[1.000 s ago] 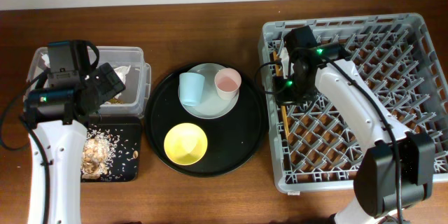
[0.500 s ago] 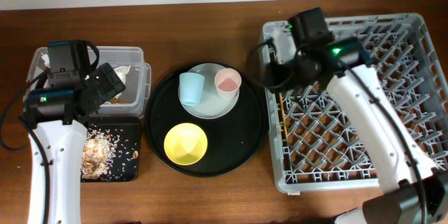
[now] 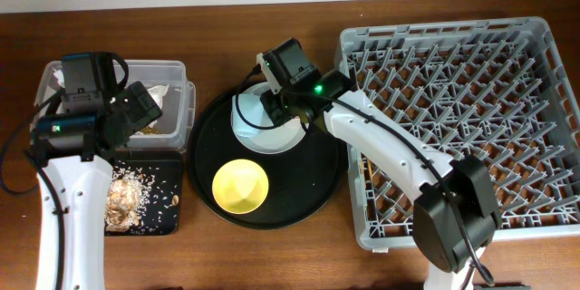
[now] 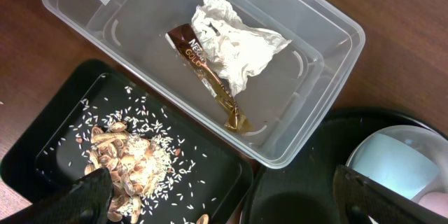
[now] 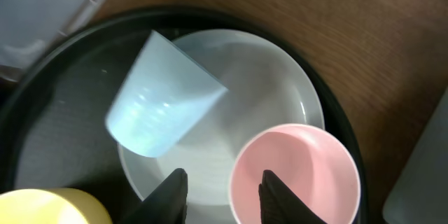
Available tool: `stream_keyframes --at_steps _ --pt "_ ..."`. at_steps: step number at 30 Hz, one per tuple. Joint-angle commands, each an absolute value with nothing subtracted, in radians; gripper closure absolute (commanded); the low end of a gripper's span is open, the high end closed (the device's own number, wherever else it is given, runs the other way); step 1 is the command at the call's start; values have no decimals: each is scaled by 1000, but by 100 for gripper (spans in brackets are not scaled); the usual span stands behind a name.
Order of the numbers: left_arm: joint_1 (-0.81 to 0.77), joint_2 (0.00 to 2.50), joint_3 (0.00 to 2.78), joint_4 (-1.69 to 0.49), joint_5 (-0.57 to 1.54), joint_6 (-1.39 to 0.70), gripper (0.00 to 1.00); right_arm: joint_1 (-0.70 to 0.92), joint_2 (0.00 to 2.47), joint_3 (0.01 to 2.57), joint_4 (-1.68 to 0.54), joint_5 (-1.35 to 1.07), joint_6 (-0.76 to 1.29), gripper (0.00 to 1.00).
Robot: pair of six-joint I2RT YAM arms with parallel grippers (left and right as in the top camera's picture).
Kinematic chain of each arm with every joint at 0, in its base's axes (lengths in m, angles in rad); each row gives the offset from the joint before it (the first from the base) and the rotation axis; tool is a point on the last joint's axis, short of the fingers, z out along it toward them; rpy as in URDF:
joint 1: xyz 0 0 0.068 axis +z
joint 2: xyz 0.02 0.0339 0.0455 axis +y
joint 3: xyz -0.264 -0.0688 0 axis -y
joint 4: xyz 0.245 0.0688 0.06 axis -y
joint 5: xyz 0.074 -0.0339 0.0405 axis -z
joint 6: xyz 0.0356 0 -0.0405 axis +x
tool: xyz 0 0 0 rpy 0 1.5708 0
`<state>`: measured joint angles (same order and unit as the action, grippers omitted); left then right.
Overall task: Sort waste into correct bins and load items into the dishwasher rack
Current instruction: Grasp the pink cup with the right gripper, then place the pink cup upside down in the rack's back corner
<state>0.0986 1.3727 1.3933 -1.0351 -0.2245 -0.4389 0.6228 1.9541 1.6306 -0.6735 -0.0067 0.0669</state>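
In the right wrist view my right gripper (image 5: 222,196) is open, its fingers astride the left rim of the pink cup (image 5: 297,175). That cup stands on the grey-green plate (image 5: 262,87) beside the light-blue cup (image 5: 164,101). In the overhead view the right gripper (image 3: 276,107) hides the pink cup. The yellow bowl (image 3: 240,186) sits in front of the plate (image 3: 276,138). My left gripper (image 4: 234,203) is open and empty above the edge of the clear tub (image 4: 329,77), which holds the napkin (image 4: 234,38) and brown wrapper (image 4: 203,66). Food scraps (image 4: 129,161) lie in the shallow black tray (image 4: 42,147).
The plate, cups and bowl sit on a large round black tray (image 3: 313,190) at the table's middle. The grey dishwasher rack (image 3: 471,82) fills the right side; thin brown sticks (image 3: 368,170) show along its left edge. The tub (image 3: 186,100) and shallow tray (image 3: 168,222) stand at the left.
My right arm has swung left, out of the rack's left side and over the plate on the round tray, covering the pink cup overhead. The left arm has not moved.
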Motion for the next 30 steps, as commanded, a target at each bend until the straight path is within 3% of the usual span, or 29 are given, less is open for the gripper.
stream_keyframes --at_steps 1,20,24,28,30 --pt "101 1367 1406 -1034 -224 -448 1 627 1992 1633 -707 39 60 67" --pt "101 1367 1406 -1034 -224 -448 1 627 2006 1521 -672 36 60 73" --pt "101 1367 1406 -1034 -224 -448 1 627 2003 1524 -665 36 60 96" --pt "101 1367 1406 -1034 -224 -448 1 624 1879 1649 -700 22 43 96" --pt "101 1367 1406 -1034 -224 -448 1 555 1774 1756 -743 -164 -29 96"
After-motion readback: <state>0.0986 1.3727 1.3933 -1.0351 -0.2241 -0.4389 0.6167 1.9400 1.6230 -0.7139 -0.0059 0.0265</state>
